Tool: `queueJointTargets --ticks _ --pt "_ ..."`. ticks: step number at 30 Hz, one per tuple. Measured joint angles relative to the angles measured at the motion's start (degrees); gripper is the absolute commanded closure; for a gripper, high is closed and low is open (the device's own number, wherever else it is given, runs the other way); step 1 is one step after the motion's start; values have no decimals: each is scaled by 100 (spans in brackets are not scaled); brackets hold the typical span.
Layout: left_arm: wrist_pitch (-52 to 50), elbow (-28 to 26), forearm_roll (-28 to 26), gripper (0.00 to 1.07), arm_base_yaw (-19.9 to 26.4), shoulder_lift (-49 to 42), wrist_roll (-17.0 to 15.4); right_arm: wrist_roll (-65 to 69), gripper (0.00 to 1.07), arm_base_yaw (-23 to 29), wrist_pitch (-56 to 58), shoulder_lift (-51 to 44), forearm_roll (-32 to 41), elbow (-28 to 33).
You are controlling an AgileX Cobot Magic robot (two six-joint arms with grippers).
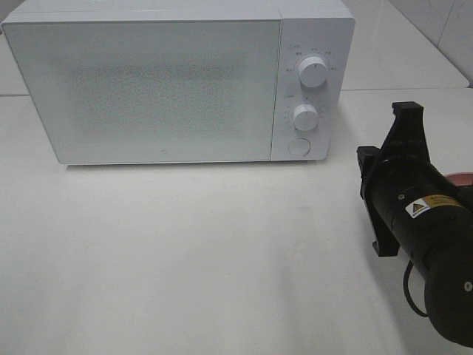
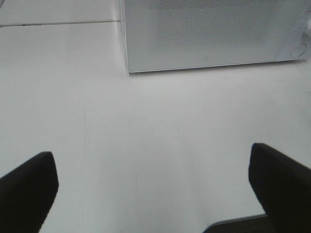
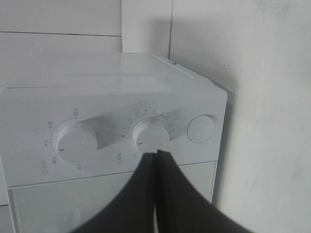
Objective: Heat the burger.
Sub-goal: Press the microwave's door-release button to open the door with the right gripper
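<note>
The burger is out of view. The white microwave (image 1: 148, 81) stands at the back of the table with its door closed; it also shows in the left wrist view (image 2: 209, 34) and the right wrist view (image 3: 112, 97). My right gripper (image 1: 407, 111) is shut and empty, to the right of the control panel and apart from it. In the right wrist view its closed tips (image 3: 155, 153) sit just in front of one dial (image 3: 151, 136). My left gripper (image 2: 155, 194) is open and empty over bare table, in front of the microwave.
The panel has an upper dial (image 1: 313, 72), a lower dial (image 1: 304, 117) and a round button (image 1: 298, 146). A sliver of a pink plate (image 1: 460, 176) shows at the right edge behind my right arm. The white table (image 1: 185, 259) spreads in front.
</note>
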Motion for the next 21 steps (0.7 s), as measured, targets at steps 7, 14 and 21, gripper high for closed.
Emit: queueJointTargets --ticks 7,14,21 --pt "0 0 0 7 0 0 0 11 107 0 6 281 -149 -34" --pt "0 0 0 7 0 0 0 189 107 0 195 653 -309 -321" --pt "0 0 0 7 0 0 0 309 107 -92 395 1054 -447 -682"
